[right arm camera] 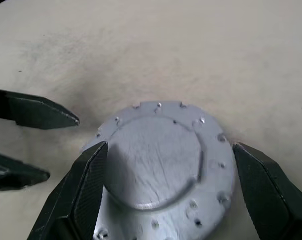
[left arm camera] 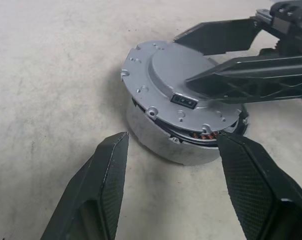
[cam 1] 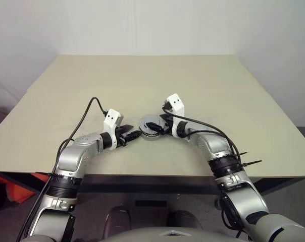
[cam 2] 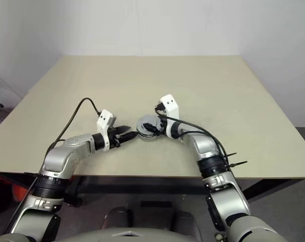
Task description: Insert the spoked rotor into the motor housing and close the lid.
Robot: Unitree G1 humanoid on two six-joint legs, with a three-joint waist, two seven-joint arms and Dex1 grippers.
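Note:
The motor housing point(cam 1: 151, 128), a round silver shell, stands mid-table. A flat grey lid point(left arm camera: 166, 75) lies on it, slightly askew, and copper windings point(left arm camera: 207, 135) show through a gap under its rim. The spoked rotor is hidden. My right gripper point(right arm camera: 169, 146) is open, reaching in from the right with one finger on each side of the lid. Just left of the housing my left gripper point(left arm camera: 173, 136) is open too, its fingertips point(right arm camera: 73, 120) a little short of the shell wall and holding nothing.
The beige table point(cam 1: 142, 80) spreads bare around the housing, with its front edge point(cam 1: 142, 175) close behind both arms. Black cables point(cam 1: 89, 108) run along each forearm.

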